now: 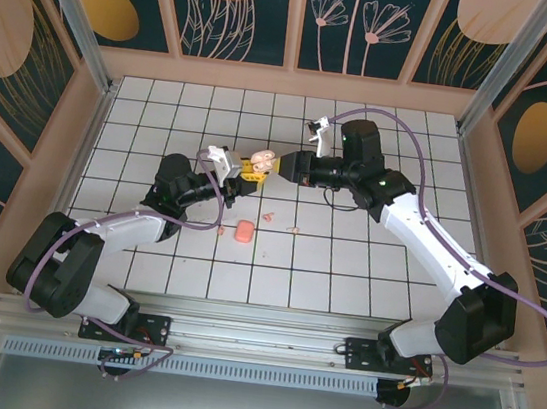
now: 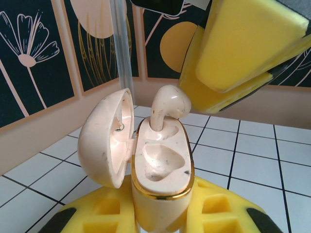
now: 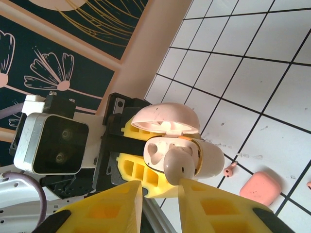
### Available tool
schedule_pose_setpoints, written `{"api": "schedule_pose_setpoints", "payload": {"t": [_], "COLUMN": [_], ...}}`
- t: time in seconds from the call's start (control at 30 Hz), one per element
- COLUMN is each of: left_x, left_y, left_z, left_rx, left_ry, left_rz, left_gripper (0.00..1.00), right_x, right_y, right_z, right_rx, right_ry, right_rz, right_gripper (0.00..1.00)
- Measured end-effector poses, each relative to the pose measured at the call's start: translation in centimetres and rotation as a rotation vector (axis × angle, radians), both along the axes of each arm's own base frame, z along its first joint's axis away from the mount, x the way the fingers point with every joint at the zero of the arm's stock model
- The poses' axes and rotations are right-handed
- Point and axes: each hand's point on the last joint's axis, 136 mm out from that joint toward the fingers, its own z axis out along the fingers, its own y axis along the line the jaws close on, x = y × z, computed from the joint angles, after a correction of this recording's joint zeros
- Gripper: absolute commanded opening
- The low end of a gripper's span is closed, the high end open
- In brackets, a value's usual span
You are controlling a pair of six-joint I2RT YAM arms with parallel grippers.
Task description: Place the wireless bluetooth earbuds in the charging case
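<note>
Nearest you, tiny pink plastic earbuds (image 1: 268,214) are lying on the white tiled tabletop (image 1: 345,274). Beyond, the left gripper (image 1: 250,169) is clamping the open cream gold-rimmed charging case (image 2: 163,165), one glossy pale-pink earbud (image 2: 170,104) standing stem-down in its far socket. You're probably handling something light, slick and rigid, so pinch the bulb. I cannot tell whether the right gripper (image 3: 159,187) is gripping it

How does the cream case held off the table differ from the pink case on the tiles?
The cream case is open; the pink case looks shut. The cream case is clamped in the left gripper; the pink case lies free on the tiles. Both are small and rounded.
</note>
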Motion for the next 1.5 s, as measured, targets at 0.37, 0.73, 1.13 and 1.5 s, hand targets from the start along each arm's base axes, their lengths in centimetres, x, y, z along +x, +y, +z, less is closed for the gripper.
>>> {"api": "schedule_pose_setpoints", "payload": {"t": [0.37,0.73,1.13,1.5], "left_x": [0.0,0.0,0.1,-0.4], "left_y": [0.0,0.0,-0.1,-0.5], "left_z": [0.1,0.1,0.0,0.0], "left_rx": [-0.001,-0.001,0.003,0.003], "left_ry": [-0.001,-0.003,0.005,0.005], "left_rz": [0.0,-0.001,-0.001,-0.022], "left_gripper": [0.13,0.13,0.13,0.13], "right_x": [-0.6,-0.6,-0.7,-1.2], "right_y": [0.5,0.6,0.7,-0.2], "right_z": [0.0,0.1,0.1,2.0], "right_rx": [0.0,0.003,0.003,0.023], "right_ry": [0.0,-0.004,-0.006,-0.055], "right_rz": [0.018,0.02,0.02,-0.004], "right_gripper": [0.27,0.28,0.36,0.37]}}
